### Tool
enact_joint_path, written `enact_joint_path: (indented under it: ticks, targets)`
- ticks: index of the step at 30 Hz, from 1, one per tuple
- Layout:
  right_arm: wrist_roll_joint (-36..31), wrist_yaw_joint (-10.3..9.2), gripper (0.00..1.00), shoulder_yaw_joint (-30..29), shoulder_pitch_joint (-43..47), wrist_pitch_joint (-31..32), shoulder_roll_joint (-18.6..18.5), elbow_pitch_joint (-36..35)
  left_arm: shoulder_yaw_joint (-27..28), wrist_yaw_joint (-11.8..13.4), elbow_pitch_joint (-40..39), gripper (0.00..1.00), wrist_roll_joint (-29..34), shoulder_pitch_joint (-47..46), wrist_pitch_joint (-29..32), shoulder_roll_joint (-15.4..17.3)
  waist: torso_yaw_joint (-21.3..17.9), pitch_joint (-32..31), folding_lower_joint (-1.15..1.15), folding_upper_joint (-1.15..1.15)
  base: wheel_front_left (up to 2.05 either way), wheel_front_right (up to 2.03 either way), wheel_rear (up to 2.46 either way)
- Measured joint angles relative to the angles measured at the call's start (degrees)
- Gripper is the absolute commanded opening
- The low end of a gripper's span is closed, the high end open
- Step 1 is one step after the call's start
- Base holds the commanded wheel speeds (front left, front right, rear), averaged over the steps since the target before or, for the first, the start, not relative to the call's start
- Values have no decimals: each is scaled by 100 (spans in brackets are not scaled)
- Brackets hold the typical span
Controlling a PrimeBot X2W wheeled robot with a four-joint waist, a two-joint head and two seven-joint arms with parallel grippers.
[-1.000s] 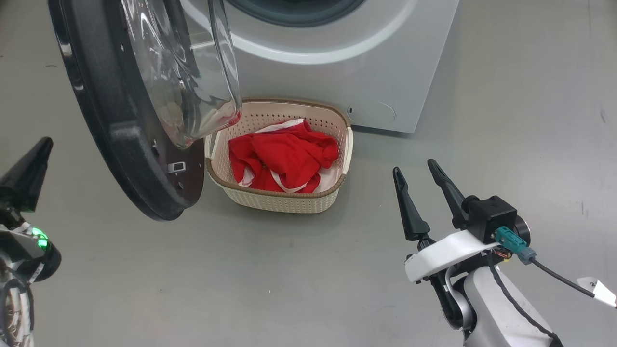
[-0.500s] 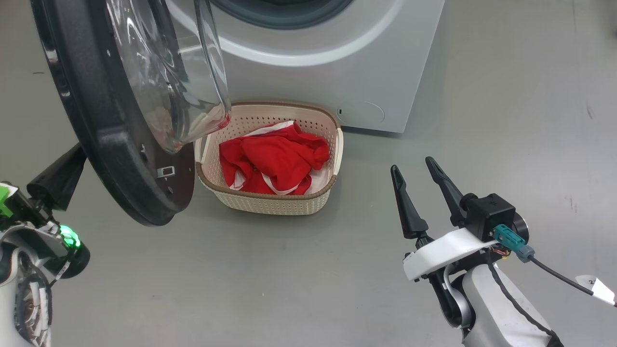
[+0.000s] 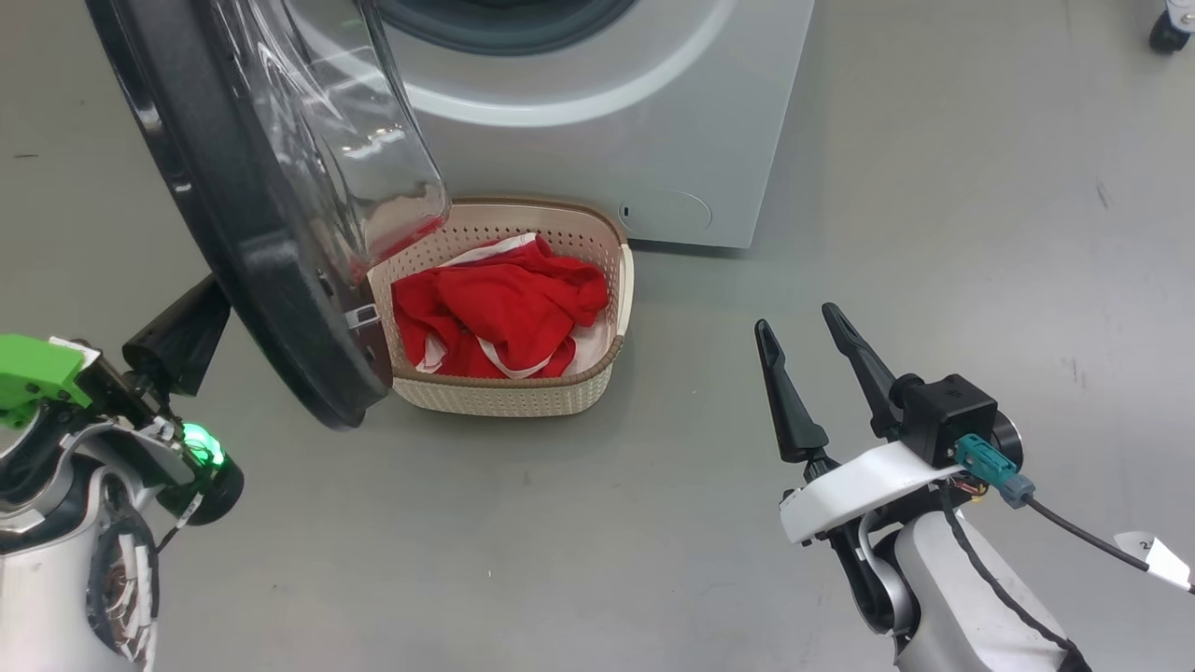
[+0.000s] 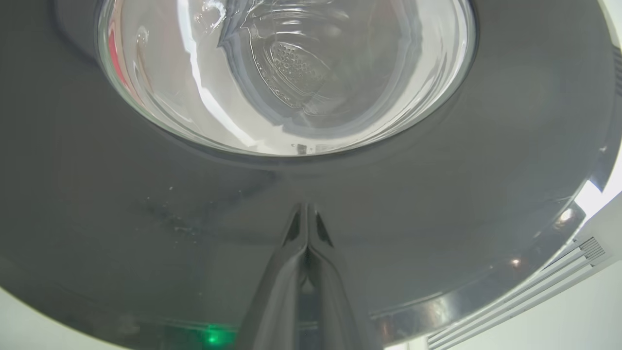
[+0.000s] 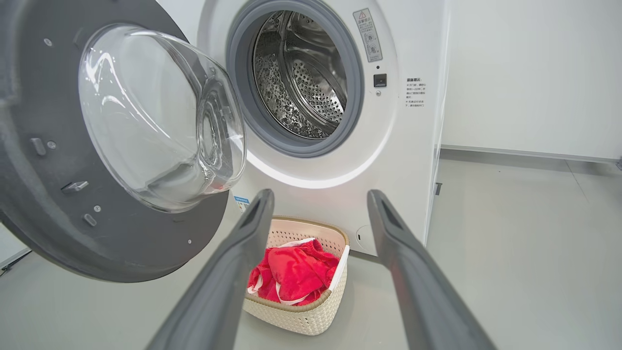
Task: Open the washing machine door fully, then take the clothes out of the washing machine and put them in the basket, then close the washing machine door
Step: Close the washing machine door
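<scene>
small writing sits on the white front of the washing machine [image 5: 413, 146]: in the right wrist view a sticker with a red warning triangle [image 5: 368, 34] is beside the upper right of the porthole, a block of fine print [image 5: 416, 92] is lower toward the machine's right edge, and a small blue label [image 5: 241, 202] peeks out under the door glass; all of it is too small to read. a white tag [image 3: 1158, 560] on the right arm's cable carries a dark mark cut off by the head view's edge. the left gripper [image 4: 307, 218] is clenched, its two fingers pressed flat together and gripping nothing, tips up against the glossy black outer face of the washing machine door [image 4: 146, 194] just under the glass; whether they actually touch it cannot be told. the head view has that gripper [image 3: 182, 336] tucked behind the door's lower rim. the right gripper [image 3: 797, 318] is released, fingers spread wide and empty, above bare floor to the right of the basket [image 3: 504, 397] and well apart from it. the door [image 3: 233, 233] stands swung out to the left of the porthole, its glass bowl [image 5: 155, 121] bulging toward the steel drum [image 5: 306, 82]. the basket stands on the floor at the foot of the machine, its left end under the door's lower edge, and the clothes [image 3: 504, 303] lie heaped inside it, red with white trim.
</scene>
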Motion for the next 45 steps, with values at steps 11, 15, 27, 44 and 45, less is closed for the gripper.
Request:
enact_joint_path:
  ticks: [11, 15, 27, 44, 45]
  targets:
    - [0, 0, 100, 14, -18, 0, 0, -2, -224, 0, -5, 0, -225, -87, -226, -154, -276, 62, 0, 0, 0, 0, 0]
    - [0, 0, 100, 18, -51, 0, 0, -20, -294, 0, -16, 0, -314, -94, -316, -188, -408, 90, 0, 0, 0, 0, 0]
    - [0, -3, 100, 57, -118, 0, 4, -93, -363, 0, -76, 0, -546, -157, -671, -226, -914, 239, 0, 0, 0, 0, 0]
    - [82, -58, 100, 188, -123, 0, 11, -309, -361, 0, -178, 0, -804, -453, -1223, -185, -1788, 561, 0, 0, 0, 0, 0]
    - [102, -59, 100, 198, -126, 0, 11, -319, -371, 0, -171, 0, -856, -466, -1258, -186, -1837, 586, 0, 0, 0, 0, 0]
